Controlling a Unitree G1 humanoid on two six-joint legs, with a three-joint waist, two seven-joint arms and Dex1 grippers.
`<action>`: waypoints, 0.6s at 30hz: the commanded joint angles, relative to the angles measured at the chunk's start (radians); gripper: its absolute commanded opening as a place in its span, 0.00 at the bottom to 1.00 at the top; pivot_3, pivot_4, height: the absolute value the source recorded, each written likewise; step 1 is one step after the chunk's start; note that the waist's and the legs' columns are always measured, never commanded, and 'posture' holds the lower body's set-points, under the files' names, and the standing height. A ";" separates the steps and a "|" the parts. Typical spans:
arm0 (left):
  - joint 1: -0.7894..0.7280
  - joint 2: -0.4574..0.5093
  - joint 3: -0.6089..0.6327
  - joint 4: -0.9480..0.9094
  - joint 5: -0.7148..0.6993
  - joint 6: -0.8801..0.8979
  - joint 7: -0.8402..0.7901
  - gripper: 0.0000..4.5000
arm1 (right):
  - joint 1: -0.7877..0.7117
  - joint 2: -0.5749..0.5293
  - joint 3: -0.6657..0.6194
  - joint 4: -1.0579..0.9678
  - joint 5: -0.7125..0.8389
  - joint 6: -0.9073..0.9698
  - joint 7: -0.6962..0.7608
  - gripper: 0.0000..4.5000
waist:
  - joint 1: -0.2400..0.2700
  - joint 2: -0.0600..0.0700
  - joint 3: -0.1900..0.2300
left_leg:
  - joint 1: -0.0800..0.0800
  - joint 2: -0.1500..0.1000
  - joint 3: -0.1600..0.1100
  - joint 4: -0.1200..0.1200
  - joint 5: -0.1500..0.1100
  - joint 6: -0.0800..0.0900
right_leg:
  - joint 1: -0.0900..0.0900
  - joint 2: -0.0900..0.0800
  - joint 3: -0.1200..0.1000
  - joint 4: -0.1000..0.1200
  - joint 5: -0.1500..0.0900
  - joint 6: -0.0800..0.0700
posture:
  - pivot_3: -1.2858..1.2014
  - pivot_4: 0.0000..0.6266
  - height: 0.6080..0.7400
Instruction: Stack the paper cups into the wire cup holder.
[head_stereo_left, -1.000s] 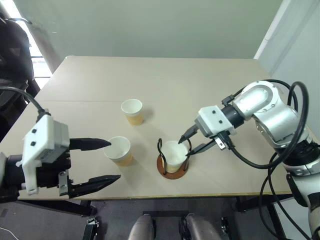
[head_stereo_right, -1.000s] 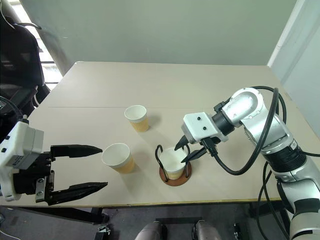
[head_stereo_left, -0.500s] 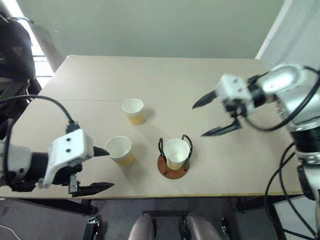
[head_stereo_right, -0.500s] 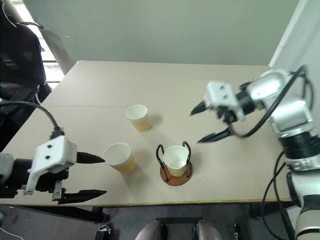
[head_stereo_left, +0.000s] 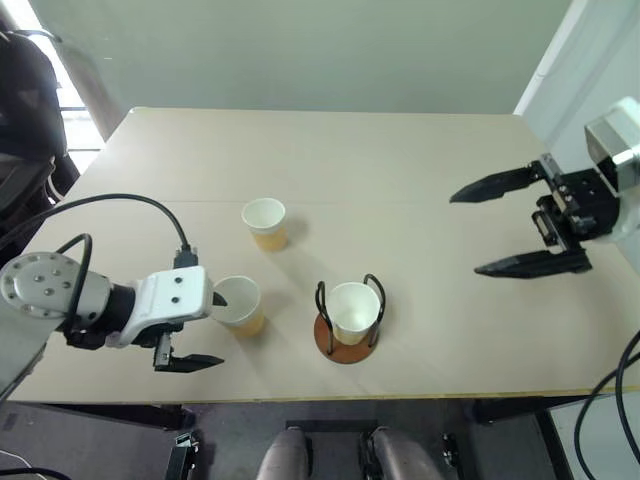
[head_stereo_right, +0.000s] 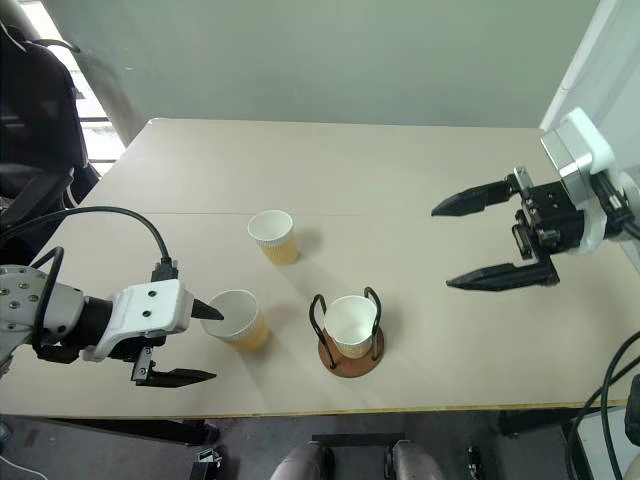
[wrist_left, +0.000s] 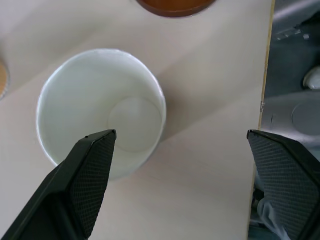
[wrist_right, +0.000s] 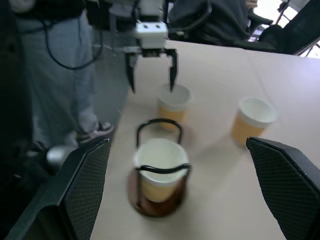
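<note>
Ribbed and yellow-tan below its white rim, one paper cup sits in the wire cup holder.

One paper cup sits inside the wire cup holder; two stand outside.

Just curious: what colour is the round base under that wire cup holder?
Reddish-brown, seen best in the left eye view: wire cup holder.

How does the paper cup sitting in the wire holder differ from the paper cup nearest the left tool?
The yellow-tan ribbed paper cup in the holder stands inside the black wire cup holder on its reddish-brown base; the matching cup near the left tool stands on the bare beige table. The left tool has one open finger over the second cup's mouth; no tool is near the first. Both are upright and empty.
</note>
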 joint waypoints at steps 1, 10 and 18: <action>-0.069 -0.039 -0.070 0.058 0.069 -0.069 -0.001 1.00 | 0.014 -0.027 -0.081 -0.082 0.071 0.030 -0.067 0.99 | -0.001 0.000 0.000 | 0.001 0.000 0.000 0.000 0.000 0.000 | 0.000 0.000 0.000 0.000 0.000 0.000 | 0.52 0.24 1.00; -0.207 -0.158 -0.241 0.167 0.196 -0.164 -0.032 0.86 | 0.087 -0.075 -0.139 -0.171 0.141 0.063 -0.171 1.00 | -0.001 0.000 0.000 | 0.001 0.000 0.000 0.002 0.003 0.004 | 0.001 0.000 0.000 0.001 -0.001 -0.003 | 0.52 0.24 1.00; -0.242 -0.190 -0.278 0.237 0.284 -0.238 -0.047 0.20 | 0.108 -0.107 -0.141 -0.190 0.163 0.062 -0.214 1.00 | -0.001 0.000 0.000 | 0.001 0.000 0.000 0.002 0.003 0.004 | 0.001 0.000 0.000 0.000 0.002 0.003 | 0.52 0.24 1.00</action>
